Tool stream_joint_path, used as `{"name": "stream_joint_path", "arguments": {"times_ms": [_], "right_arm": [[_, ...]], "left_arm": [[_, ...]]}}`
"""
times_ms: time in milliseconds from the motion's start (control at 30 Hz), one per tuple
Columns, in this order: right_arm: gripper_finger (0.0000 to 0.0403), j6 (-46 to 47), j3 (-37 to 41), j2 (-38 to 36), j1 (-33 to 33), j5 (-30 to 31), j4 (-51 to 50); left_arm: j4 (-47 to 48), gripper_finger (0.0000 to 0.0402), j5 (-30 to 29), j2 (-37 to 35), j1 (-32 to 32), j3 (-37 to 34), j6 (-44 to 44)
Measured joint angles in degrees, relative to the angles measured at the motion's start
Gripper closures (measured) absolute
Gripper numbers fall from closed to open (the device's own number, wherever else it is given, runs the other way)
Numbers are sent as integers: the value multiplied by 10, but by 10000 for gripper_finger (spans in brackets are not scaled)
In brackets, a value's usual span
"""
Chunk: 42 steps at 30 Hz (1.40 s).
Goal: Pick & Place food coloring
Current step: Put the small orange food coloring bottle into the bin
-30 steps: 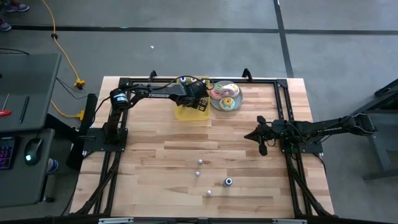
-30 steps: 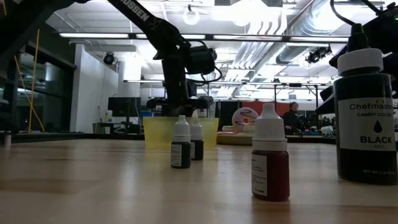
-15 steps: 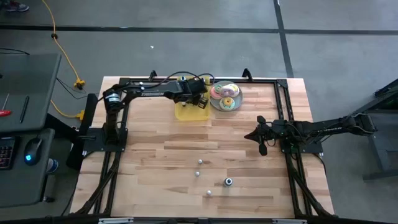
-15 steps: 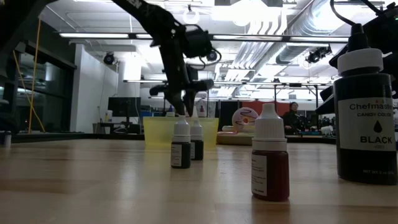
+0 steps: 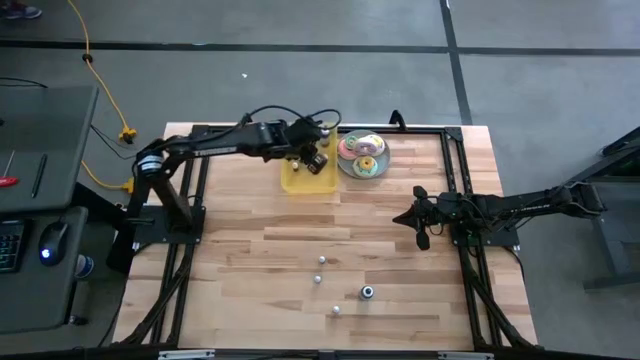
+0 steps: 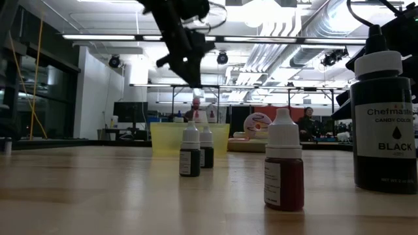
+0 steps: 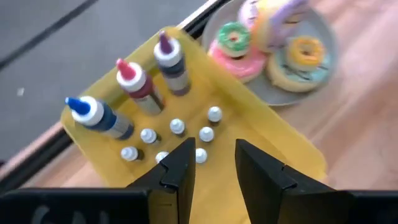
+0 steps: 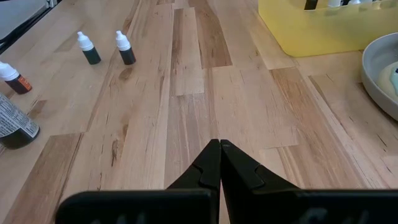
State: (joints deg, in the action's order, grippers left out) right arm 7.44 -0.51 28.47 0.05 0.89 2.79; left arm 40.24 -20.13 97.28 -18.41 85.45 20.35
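Left hand (image 7: 211,171) over tray (image 5: 300,183), narrow gap, empty.
4 bottles (image 5: 320,262) wait at counter 6 o'clock; right hand (image 8: 219,148) closed. Risk: tipping upright tray bottles.

Bright overhead lights; left wrist view blurry w/ motion.

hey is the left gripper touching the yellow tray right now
Apart. In the low view the left gripper hangs above the yellow tray with background showing between them; the left wrist view shows its open, empty fingers over the bottles inside.
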Motion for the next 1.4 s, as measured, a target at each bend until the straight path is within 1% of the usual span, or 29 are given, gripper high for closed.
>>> {"name": "stream_joint_path", "arguments": {"times_ms": [67,133,233,300,433,533,667,800,1000,1100,1233,1400], "right_arm": [[402,0,0,0,0,0,0],[402,0,0,0,0,0,0],[402,0,0,0,0,0,0],[402,0,0,0,0,0,0],[402,0,0,0,0,0,0],[402,0,0,0,0,0,0],[402,0,0,0,0,0,0],[402,0,0,0,0,0,0],[402,0,0,0,0,0,0],[402,0,0,0,0,0,0],[402,0,0,0,0,0,0],[402,0,0,0,0,0,0]], "left_arm": [[5,292,10,-15,10,0,-27],[15,292,34,-28,22,0,-51],[23,292,90,-43,46,0,-101],[24,284,128,-50,64,0,-138],[29,247,189,-52,102,0,-185],[27,209,221,-52,130,-5,-190],[23,164,231,-52,166,-31,-187],[20,140,231,-52,194,-58,-185],[-8,135,232,-51,229,-110,-171],[-31,135,234,-51,242,-137,-183],[-89,135,261,-51,253,-175,-226],[-199,135,294,-51,257,-231,-232]]}}
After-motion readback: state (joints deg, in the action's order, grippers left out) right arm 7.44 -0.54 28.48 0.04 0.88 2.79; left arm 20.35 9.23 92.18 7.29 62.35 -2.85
